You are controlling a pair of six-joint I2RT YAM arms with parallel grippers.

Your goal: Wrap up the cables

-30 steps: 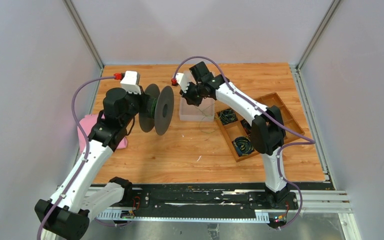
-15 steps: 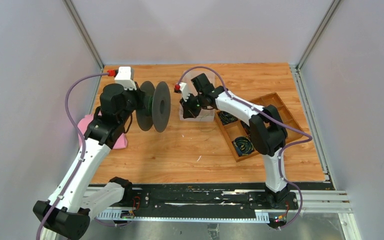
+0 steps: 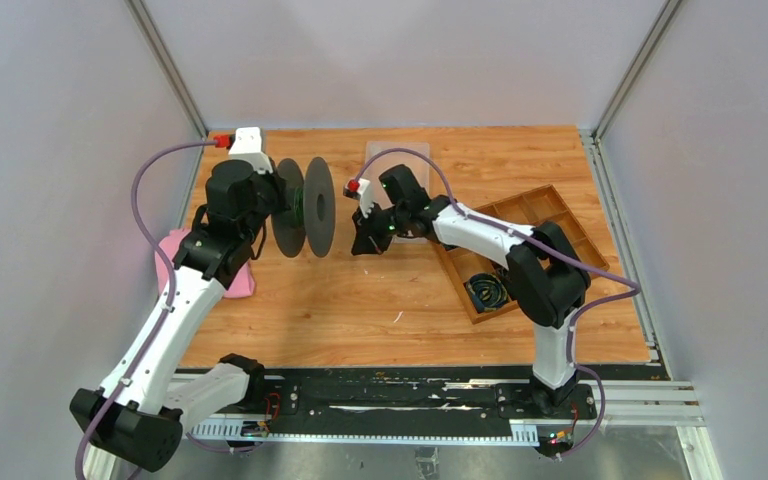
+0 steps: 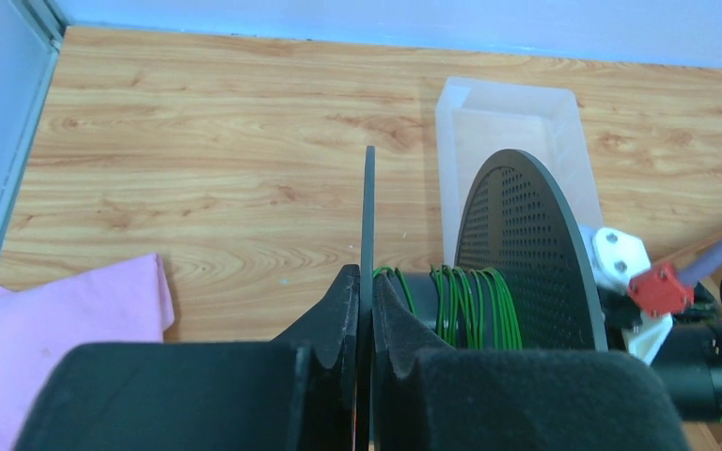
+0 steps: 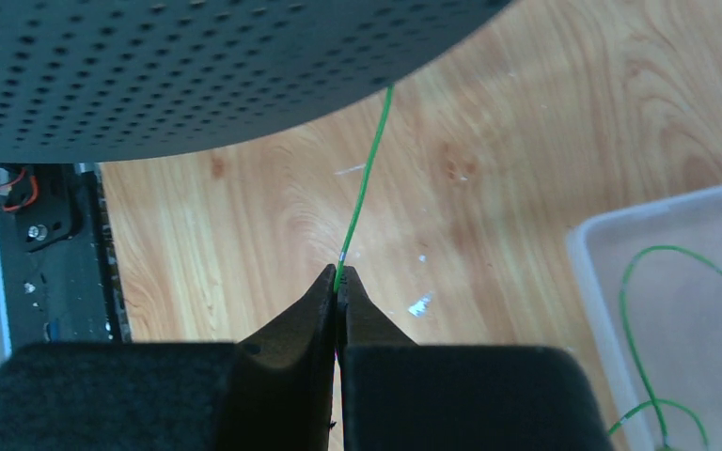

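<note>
One black perforated two-disc spool (image 4: 517, 254) is clamped at one disc by the left gripper (image 4: 365, 282). One thin green wire (image 5: 366, 178) is pinched by the right gripper (image 5: 338, 277).

Seemingly, right pincer (image 5: 338, 276) nearer spool (image 3: 320, 210)

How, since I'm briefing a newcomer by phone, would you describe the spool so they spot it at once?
On the wooden table, follow the left arm to its pincer, toward the far left corner. It clamps the spool: two upright black discs with green wire wound between them. Unlike the pink cloth, clear bin and wooden tray, it hangs in mid-air.
</note>
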